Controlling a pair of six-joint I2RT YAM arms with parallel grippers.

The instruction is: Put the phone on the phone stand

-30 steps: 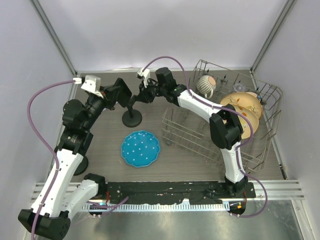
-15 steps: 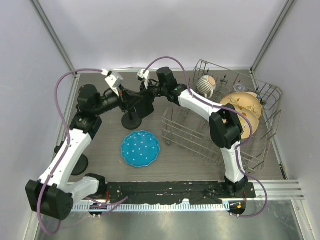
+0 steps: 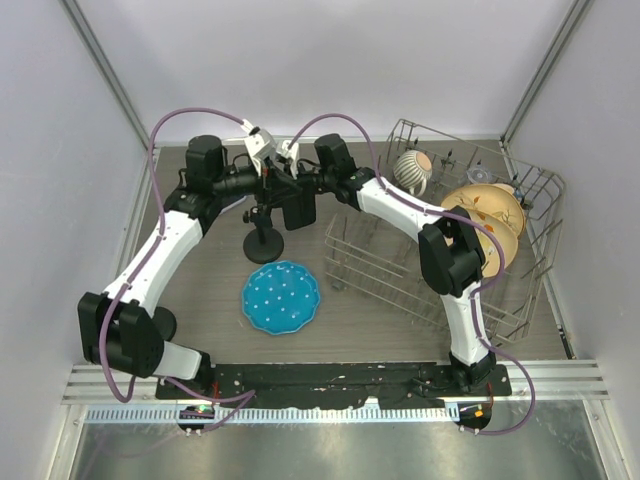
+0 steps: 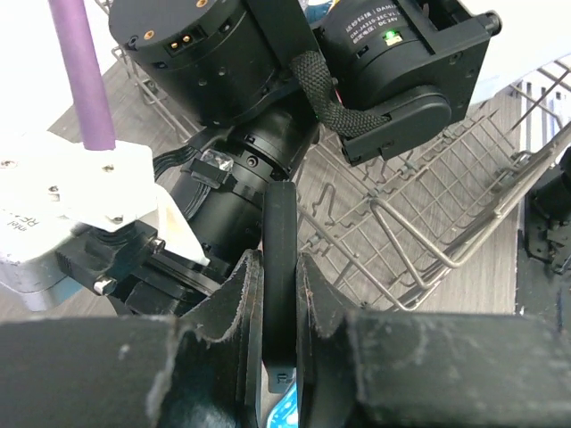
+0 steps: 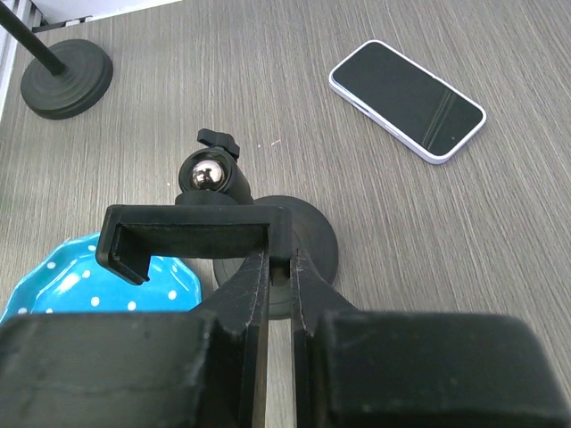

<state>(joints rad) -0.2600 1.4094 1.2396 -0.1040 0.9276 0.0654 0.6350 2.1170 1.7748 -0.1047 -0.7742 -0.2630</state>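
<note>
Swinging in from the left edge, the left hand (image 4: 278,267) is joining the right hand (image 5: 278,267), which is clamping tight on the cradle of the phone stand (image 5: 192,239). The phone (image 5: 408,101) is lying flat on the surface (image 5: 464,241), not yet picked up.

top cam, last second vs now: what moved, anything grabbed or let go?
Left arm swung right, bringing the thin black slab (apparently a phone) in the left gripper up to the black round-based phone stand. Right gripper closed on the stand's cradle. Nothing released. Blue dotted plate and wire dish rack unmoved.
</note>
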